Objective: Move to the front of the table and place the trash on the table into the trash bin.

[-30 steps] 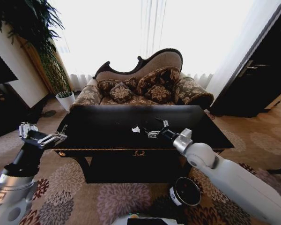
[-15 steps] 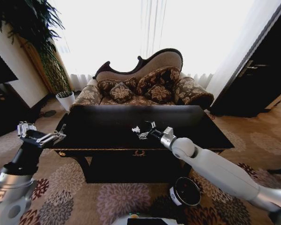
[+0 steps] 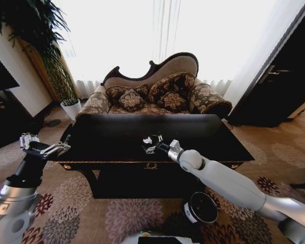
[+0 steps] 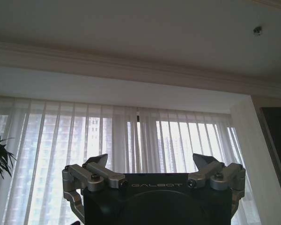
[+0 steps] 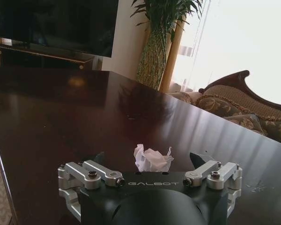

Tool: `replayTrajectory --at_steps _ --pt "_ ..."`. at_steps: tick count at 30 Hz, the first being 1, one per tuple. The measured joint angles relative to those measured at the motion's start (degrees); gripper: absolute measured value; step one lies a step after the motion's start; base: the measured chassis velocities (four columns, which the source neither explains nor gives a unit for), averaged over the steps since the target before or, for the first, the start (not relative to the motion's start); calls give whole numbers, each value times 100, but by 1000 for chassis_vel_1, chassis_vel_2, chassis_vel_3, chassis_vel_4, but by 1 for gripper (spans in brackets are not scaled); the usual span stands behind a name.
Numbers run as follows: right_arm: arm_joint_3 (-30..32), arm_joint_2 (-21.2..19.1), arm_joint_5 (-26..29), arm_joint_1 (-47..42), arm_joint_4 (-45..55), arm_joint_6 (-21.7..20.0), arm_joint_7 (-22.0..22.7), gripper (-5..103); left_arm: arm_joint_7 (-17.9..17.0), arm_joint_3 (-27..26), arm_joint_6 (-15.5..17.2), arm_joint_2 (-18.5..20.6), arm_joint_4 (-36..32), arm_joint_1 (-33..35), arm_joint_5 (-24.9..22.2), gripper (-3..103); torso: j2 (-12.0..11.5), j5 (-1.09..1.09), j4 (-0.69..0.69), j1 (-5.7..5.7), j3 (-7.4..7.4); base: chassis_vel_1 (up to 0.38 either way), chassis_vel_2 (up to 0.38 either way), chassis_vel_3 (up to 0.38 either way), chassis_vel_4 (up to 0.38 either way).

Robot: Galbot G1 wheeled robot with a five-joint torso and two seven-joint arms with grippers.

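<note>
The large rectangular table with a glossy black top and dark wood apron [image 3: 117, 136] stands squarely across the head view, its long axis running from the robot's left to its right, with a small gold ornament at the middle of the near apron. A crumpled white paper wad [image 3: 147, 140] lies on the top, about midway along its length and nearer the front edge than the back. It is a rough lump with no clear long axis; in the right wrist view the crumpled white paper wad [image 5: 152, 159] shows a few peaks sticking upward.

The right gripper [image 3: 151, 144] reaches over the front edge of the table, low above the top, with its fingers spread apart. From the right wrist view the wad sits between the two open fingers of the right gripper [image 5: 150, 161], just ahead of the gripper body, and the fingers [image 5: 203, 159] stand clear of the paper on each side. Whether the wad touches the gripper body cannot be told.

The left gripper [image 3: 43, 148] is held up beside the table's left end, off the top, tilted so its wrist camera looks at the ceiling and curtains. Its fingers [image 4: 97, 161] are wide apart and hold nothing.

The small round dark-red bin with a black inside and a white label [image 3: 201, 207] stands on the patterned carpet in front of the table, to the robot's right, below the right arm and much lower than the tabletop.
</note>
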Motion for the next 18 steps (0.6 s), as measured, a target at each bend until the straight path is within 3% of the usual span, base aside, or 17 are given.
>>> replayTrajectory --at_steps 2,7,9,12,15,18 --pt "1 -12 1 3 -15 51 -71 92 0 18 -1 -5 0 -3 5 100 0 0 0 0 0 0 0 0 0" --pt "17 -42 -7 34 -62 105 -186 82 0 30 -19 -9 -25 9 25 100 0 0 -1 0 0 0 0 0 0" --pt "14 -37 -8 81 -108 110 -198 65 0 39 -22 -11 -75 18 25 100 0 1 0 0 0 0 0 0 0" --pt "10 -37 -8 96 -126 110 -208 60 0 55 -22 -16 -85 25 28 100 0 1 0 0 0 0 0 0 0" --pt "10 -41 -15 109 -154 110 -217 44 0 71 -39 -23 -71 33 54 100 0 1 0 0 0 0 0 0 0" --pt "10 -48 -23 113 -169 108 -229 38 0 72 -43 -24 -65 28 64 100 0 1 0 0 0 0 0 0 0"
